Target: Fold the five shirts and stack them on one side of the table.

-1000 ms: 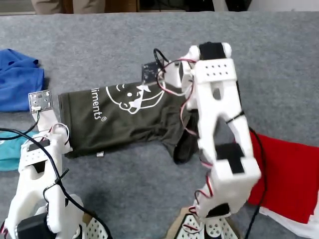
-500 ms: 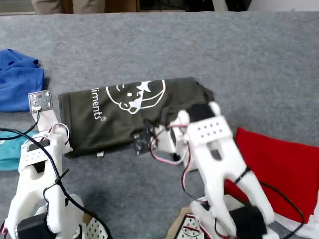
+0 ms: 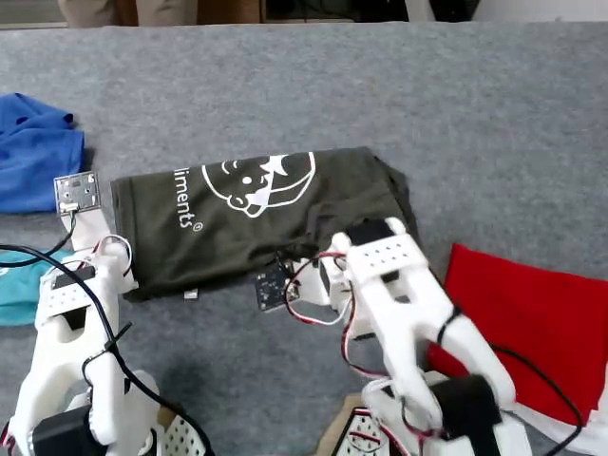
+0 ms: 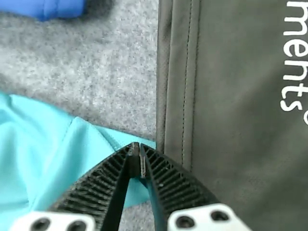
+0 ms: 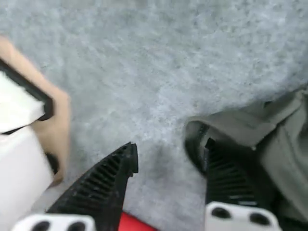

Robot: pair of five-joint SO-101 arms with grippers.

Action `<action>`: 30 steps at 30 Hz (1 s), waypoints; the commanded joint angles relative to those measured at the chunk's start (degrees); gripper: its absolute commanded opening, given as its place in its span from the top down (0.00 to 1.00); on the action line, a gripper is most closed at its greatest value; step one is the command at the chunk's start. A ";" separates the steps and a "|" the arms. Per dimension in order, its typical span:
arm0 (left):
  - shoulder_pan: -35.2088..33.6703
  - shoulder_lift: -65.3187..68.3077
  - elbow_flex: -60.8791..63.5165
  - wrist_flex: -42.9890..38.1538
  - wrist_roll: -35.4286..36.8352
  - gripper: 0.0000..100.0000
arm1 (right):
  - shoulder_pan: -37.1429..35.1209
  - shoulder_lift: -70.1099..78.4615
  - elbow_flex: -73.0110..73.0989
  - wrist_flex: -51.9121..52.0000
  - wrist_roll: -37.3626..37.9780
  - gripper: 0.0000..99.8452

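Now, olive shirt (image 3: 256,214) lies mid-table (image 3: 475,114), print up. Left gripper (image 4: 136,159) is closed tight at its left hem beside the teal shirt (image 4: 43,144), nothing visibly pinched. Right gripper (image 5: 171,147) is partly open at the near-right edge, one finger (image 5: 226,178) against bunched fabric, gripping nothing. Red shirt (image 3: 532,323) right, blue shirt (image 3: 33,147) far left.

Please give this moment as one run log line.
left end effector: shut, at dark shirt hem | right end effector: open, at its near edge | dark shirt: flat on table
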 commanded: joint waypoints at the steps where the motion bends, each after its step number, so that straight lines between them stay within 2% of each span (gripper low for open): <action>1: 0.00 0.13 -2.20 -0.53 0.09 0.98 | 3.38 6.02 -2.68 -3.52 -0.53 0.78; 5: 0.00 0.13 -2.20 -0.53 0.09 0.98 | 6.46 11.30 -7.87 -3.69 -0.53 0.79; 11: 0.00 0.13 -2.20 -0.53 0.09 0.98 | 8.40 14.64 -13.32 -3.69 -0.18 0.91; 18: 0.00 0.13 -2.20 -0.53 0.09 0.98 | 8.57 17.63 -17.27 -3.25 -0.35 0.99; 25: 0.00 0.13 -2.20 -0.53 0.09 0.98 | 9.10 14.37 -25.19 2.90 -1.23 1.00; 30: 0.00 0.13 -2.20 -0.53 0.09 0.98 | 10.86 17.45 -35.03 5.71 -1.58 1.00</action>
